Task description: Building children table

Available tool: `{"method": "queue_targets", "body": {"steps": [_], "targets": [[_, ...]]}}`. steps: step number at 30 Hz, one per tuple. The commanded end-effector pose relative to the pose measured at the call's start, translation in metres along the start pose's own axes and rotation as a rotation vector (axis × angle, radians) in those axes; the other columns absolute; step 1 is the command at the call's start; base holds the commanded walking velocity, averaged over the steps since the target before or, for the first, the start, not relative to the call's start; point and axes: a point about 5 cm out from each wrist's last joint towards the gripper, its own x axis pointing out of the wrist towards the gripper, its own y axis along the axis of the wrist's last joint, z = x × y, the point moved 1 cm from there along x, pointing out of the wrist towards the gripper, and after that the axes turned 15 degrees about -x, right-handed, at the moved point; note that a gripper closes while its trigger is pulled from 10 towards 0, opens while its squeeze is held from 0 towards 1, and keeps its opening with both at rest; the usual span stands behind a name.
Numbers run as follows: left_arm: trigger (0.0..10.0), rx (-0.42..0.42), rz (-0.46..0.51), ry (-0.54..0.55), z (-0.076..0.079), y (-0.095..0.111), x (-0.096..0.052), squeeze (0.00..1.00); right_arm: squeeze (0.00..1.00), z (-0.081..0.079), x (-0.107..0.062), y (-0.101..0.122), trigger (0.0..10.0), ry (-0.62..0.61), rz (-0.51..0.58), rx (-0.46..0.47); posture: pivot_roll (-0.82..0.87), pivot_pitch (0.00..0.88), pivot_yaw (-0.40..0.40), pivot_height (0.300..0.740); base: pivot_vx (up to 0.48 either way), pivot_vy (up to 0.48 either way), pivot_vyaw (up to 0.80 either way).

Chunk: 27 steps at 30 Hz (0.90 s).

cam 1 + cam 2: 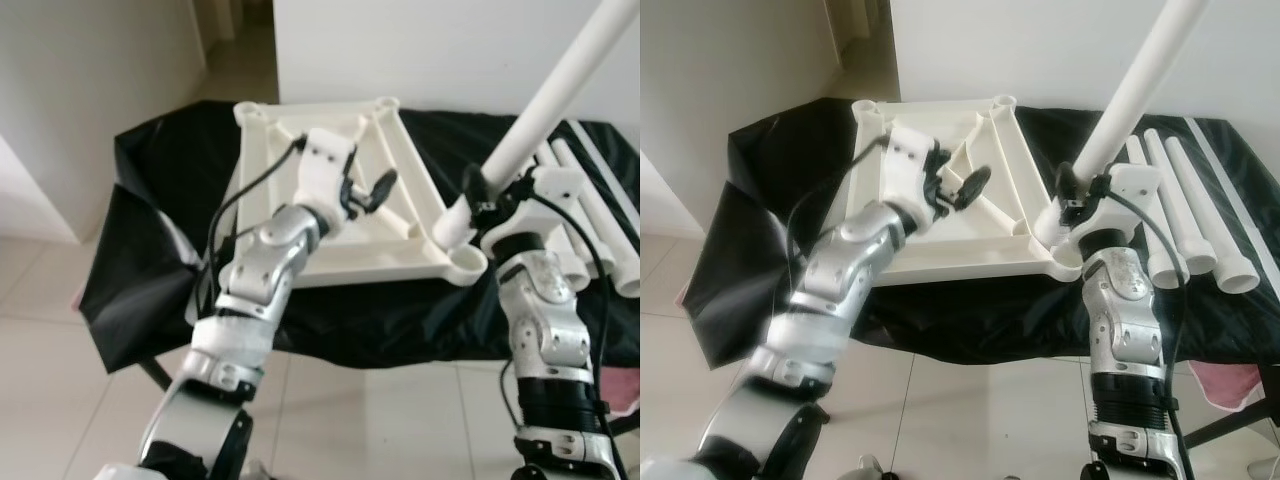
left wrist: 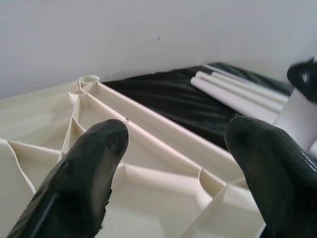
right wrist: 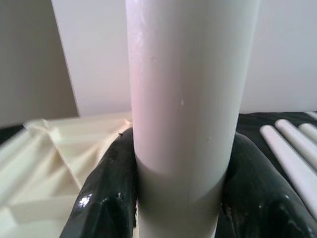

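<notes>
A cream ribbed tabletop [image 1: 330, 245] lies upside down on a black-draped table [image 1: 330, 310], with round sockets at its corners. My right gripper [image 1: 478, 200] is shut on a long white table leg [image 1: 545, 105], tilted up to the right, its lower end just above the near right corner socket [image 1: 465, 265]. In the right wrist view the leg [image 3: 185, 109] sits between both black fingers [image 3: 106, 188]. My left gripper [image 1: 368, 190] hovers open over the tabletop's ribs [image 2: 148, 148], holding nothing.
Several more white legs [image 1: 1185, 205] lie side by side on the black cloth to the right of the tabletop. A white wall stands behind the table, and a doorway opens at the far left. Pale floor tiles [image 1: 60, 400] lie in front.
</notes>
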Motion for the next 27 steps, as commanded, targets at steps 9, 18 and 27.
{"method": "queue_targets", "body": {"steps": [9, 18, 27], "targets": [[10.0, 0.045, -0.094, -0.121, 0.023, -0.031, -0.015, 0.0, 0.0, 0.01, 0.0, -0.005, 10.0, -0.057, -0.063, -0.126, -0.07, 0.0, -0.005, 0.74, 0.0, 0.0, 0.0], [10.0, 0.105, -0.126, -0.211, 0.039, -0.049, -0.03, 0.0, 0.0, 0.007, -0.004, -0.018, 10.0, -0.046, -0.104, -0.157, -0.07, 0.017, 0.001, 0.74, 0.0, 0.0, 0.0], [10.0, 0.062, -0.186, -0.264, 0.05, -0.059, -0.037, 0.0, 0.0, -0.006, 0.002, -0.026, 10.0, -0.002, -0.114, -0.143, -0.07, 0.019, -0.007, 0.74, 0.0, 0.0, 0.0]]}}
